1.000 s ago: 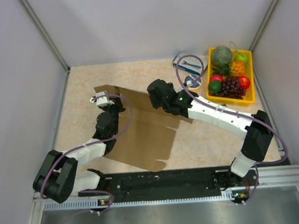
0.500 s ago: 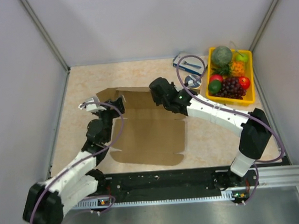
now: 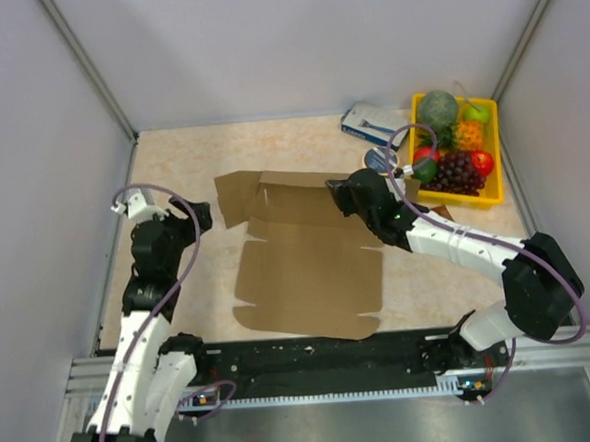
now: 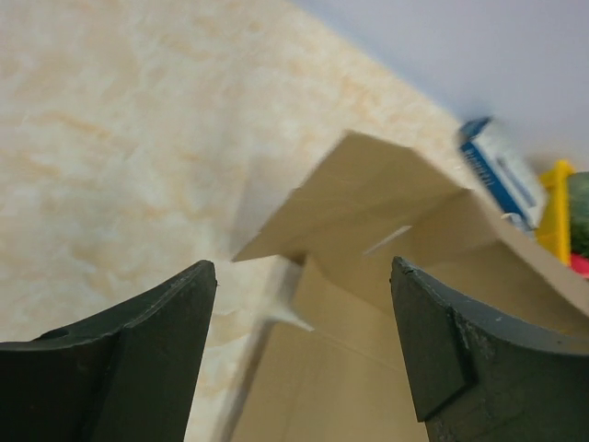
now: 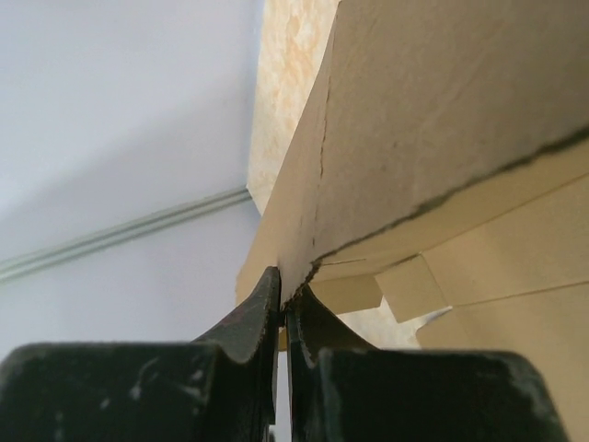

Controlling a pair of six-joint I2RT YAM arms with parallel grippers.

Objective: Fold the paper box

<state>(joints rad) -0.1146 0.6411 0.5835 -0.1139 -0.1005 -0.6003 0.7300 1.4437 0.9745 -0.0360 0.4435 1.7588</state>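
Paper box [image 3: 308,270] is lying opened out mid-worktop [image 3: 171,158], between the two arms, big main panel flat and near flaps pointing toward the arm bases. The far strip of panels is standing up off the surface rather than lying flat. Right gripper [image 5: 283,293] is pinching the box at its far-right area; in the right wrist view the fingers are closed tight on a thin cardboard edge, with the panel rising above them and a crease line showing across it. Left gripper [image 4: 302,272] is hovering to the left of the box, apart from it, fingers spread wide with nothing between them. It is facing the far-left flap [image 4: 368,193], which is sitting tilted up off the worktop and casting a shadow underneath. Left arm is stretching along the left side of the worktop; right arm is reaching in from the near right. Yellow tray [image 3: 479,200] of fruit is sitting in the far-right corner, just past the right arm's wrist, and a blue-and-white carton [image 3: 367,124] is lying just left of it, beyond the box's far edge.
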